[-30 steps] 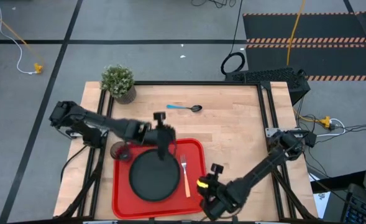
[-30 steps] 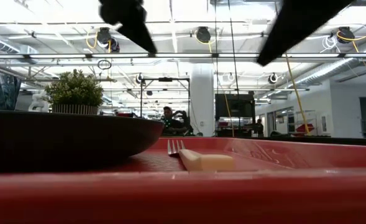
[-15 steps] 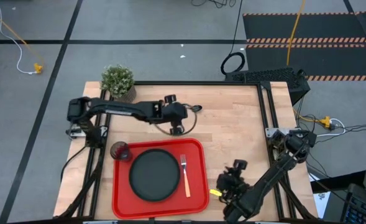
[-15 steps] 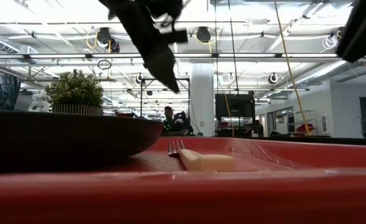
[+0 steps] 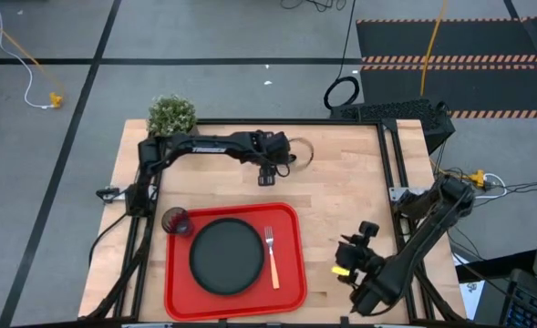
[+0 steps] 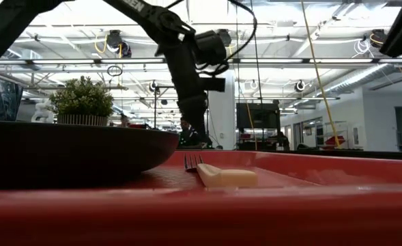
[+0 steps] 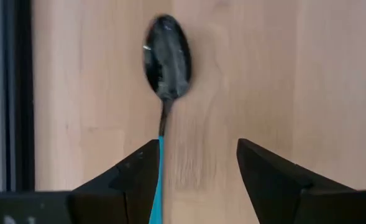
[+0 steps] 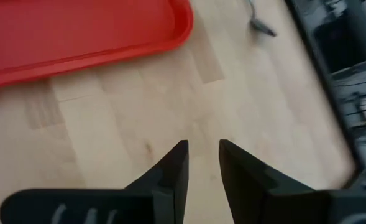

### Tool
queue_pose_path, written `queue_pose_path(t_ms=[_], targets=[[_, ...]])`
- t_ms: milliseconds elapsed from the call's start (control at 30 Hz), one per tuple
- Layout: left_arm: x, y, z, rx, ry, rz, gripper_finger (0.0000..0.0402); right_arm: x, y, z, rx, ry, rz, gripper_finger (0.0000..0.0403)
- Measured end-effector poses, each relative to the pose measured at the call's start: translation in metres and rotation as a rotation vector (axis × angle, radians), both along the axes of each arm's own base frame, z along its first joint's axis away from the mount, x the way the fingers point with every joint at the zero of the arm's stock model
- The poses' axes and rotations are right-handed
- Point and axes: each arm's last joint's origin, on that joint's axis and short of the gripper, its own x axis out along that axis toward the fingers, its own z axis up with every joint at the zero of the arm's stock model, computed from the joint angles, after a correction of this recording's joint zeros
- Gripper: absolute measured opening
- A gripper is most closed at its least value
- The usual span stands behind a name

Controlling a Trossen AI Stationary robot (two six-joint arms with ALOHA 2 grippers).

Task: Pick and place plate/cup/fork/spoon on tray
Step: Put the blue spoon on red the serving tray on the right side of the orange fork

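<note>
The red tray [image 5: 291, 292] lies near the table's front edge. On it are the black plate [image 5: 225, 257] and the orange-handled fork [image 5: 272, 258], with the dark cup [image 5: 175, 221] at its far left corner. The spoon [image 7: 167, 59] lies flat on the wood beyond the tray. My left gripper [image 7: 198, 149] stands open over its blue handle [image 7: 158, 177], which runs along one finger's inner edge. I cannot tell whether they touch. My right gripper [image 8: 201, 155] hovers over bare wood right of the tray. Its fingers are a narrow gap apart with nothing between them.
A potted green plant [image 5: 171, 117] stands at the table's far left corner, close to my left arm. Bare wood lies right of the tray and around the spoon. Black frame rails [image 5: 391, 155] run along the table's sides.
My left gripper has gone from over the tray's far part toward the far edge and down, and now stands over the spoon. My right gripper has drawn away from the tray's near right corner toward the table's right edge.
</note>
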Motion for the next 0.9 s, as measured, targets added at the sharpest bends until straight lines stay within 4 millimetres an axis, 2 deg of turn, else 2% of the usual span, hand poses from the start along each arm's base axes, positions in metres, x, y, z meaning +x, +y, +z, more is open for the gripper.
queue_pose_path(t_ms=[167,367,500,633,900], targets=[[0.000,0.006,-0.006,0.033,0.042,-0.111,0.0218,-0.013,-0.015,-0.009,0.106,-0.054,0.027,0.0065],[-0.009,0.031,-0.006,-0.006,0.029,-0.022,0.0218,-0.027,-0.033,-0.019,0.206,-0.095,0.043,0.0051],[-0.017,0.048,-0.007,-0.036,0.023,0.030,0.0218,-0.033,-0.041,-0.018,0.266,-0.126,0.038,0.0047],[-0.020,0.056,-0.008,-0.053,0.015,0.048,0.0218,-0.035,-0.044,-0.014,0.304,-0.159,0.041,0.0047],[-0.020,0.059,-0.044,-0.054,0.151,0.071,0.0218,-0.031,-0.043,-0.014,0.320,-0.178,0.088,0.0047]])
